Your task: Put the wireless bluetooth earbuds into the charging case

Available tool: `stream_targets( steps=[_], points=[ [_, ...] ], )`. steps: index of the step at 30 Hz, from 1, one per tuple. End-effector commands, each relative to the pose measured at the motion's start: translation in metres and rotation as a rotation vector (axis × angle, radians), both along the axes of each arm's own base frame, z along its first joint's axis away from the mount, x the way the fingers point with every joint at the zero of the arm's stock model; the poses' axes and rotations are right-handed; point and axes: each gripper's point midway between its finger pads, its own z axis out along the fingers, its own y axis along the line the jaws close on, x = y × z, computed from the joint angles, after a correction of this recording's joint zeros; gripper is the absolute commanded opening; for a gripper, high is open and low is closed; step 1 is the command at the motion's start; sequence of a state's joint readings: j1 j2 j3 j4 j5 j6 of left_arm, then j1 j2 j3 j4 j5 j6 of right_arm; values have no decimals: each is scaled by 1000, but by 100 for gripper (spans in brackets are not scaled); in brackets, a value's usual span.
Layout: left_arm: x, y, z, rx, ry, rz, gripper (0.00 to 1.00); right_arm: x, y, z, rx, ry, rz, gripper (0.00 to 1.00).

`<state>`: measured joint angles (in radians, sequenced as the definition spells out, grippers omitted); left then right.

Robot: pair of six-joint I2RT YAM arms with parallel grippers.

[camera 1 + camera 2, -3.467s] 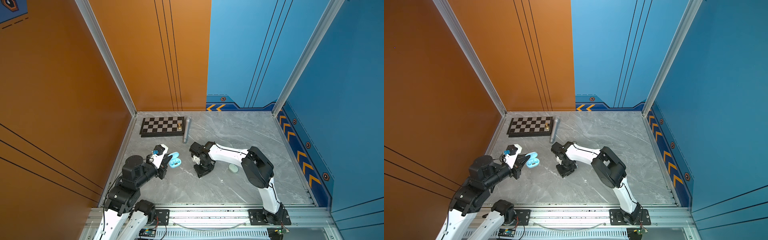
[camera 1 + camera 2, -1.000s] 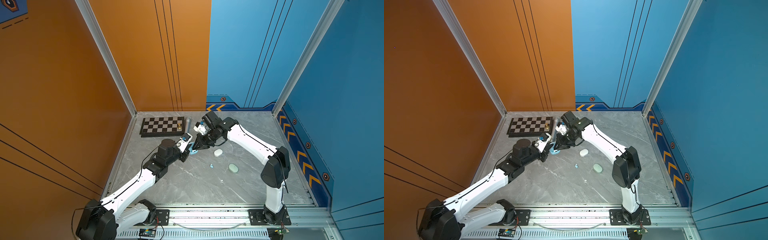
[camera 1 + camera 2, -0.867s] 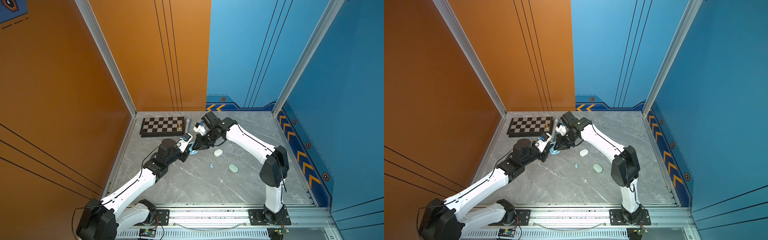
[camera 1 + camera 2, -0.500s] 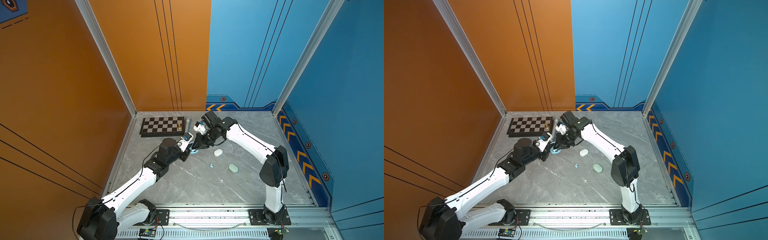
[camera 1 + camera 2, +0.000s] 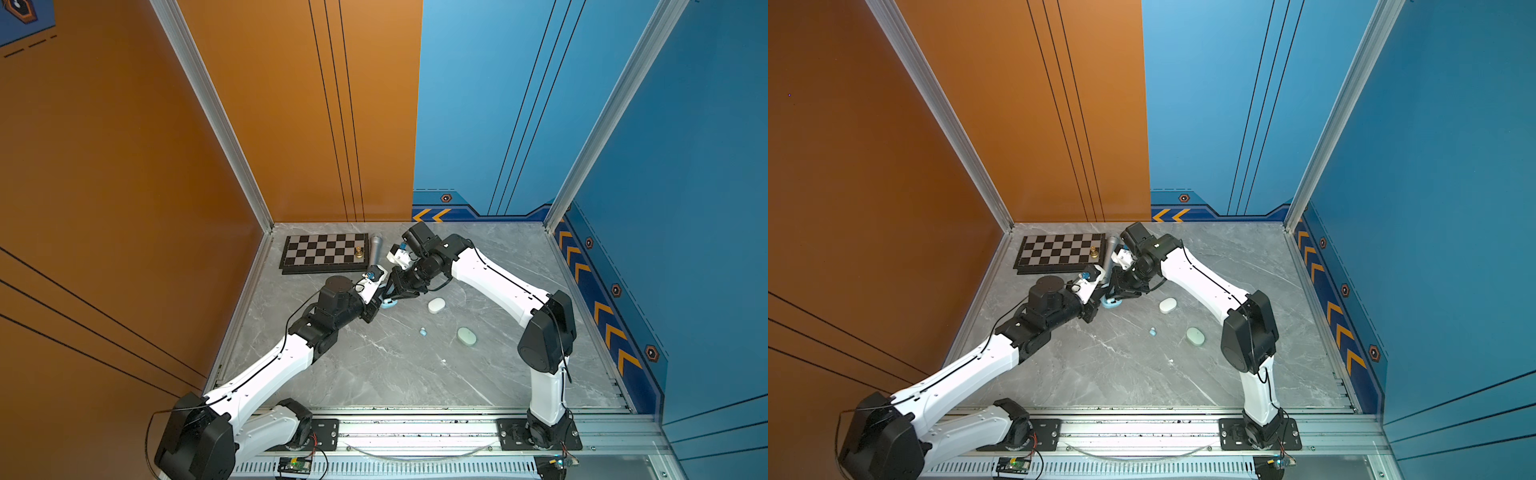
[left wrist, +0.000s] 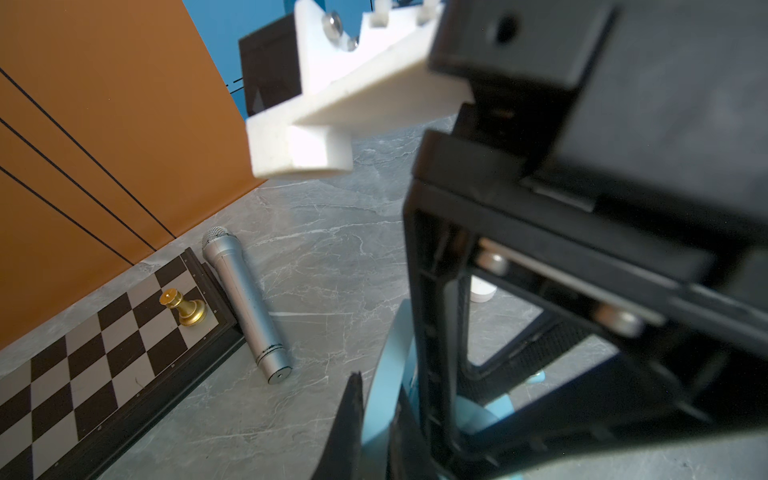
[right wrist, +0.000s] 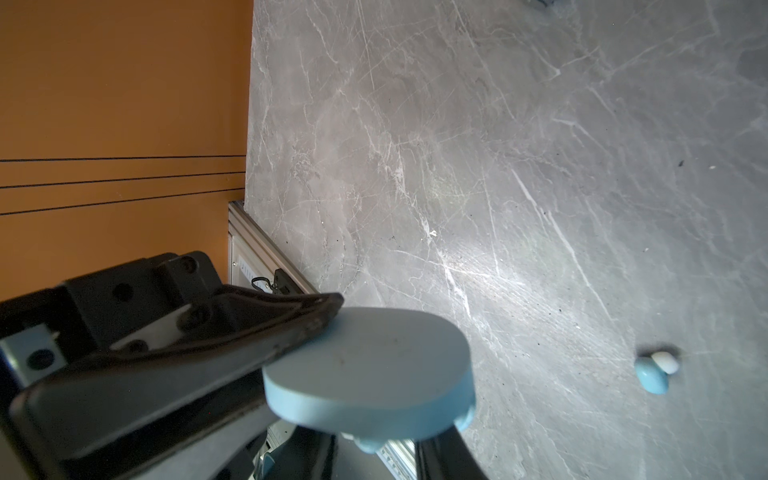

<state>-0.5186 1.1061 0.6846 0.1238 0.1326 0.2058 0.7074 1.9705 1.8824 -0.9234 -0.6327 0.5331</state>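
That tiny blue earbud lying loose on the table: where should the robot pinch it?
Probably across the rounded blue body of the earbud, not its white tip, coming down from above. It lies low on the table, too flat to catch sideways, and nothing crowds it.

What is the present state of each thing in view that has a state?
Left hand: shut on light blue oval plastic charging case.
That case: open, lid raised.
Right hand: at that case; open or shut unclear.
White oval plastic case: closed.
Pale green oval plastic case: closed.
Small light blue plastic earbud: loose on table.
Gold chess pawn: upright on chessboard.
Silver microphone: lying flat.
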Motion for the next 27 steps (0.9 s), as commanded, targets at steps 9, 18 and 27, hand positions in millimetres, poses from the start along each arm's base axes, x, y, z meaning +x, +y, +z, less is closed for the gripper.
stream_targets(
  steps=[9, 18, 27],
  points=[
    [3, -7, 15, -17, -43, -23, 0, -1, 5, 17, 45, -7, 1, 33],
    [2, -6, 12, -15, -37, -20, 0, -2, 4, 20, 47, -3, -7, 33],
    [1, -5, 12, -21, -39, -19, 0, -3, 1, 15, 30, 16, -30, 25]
  ],
)
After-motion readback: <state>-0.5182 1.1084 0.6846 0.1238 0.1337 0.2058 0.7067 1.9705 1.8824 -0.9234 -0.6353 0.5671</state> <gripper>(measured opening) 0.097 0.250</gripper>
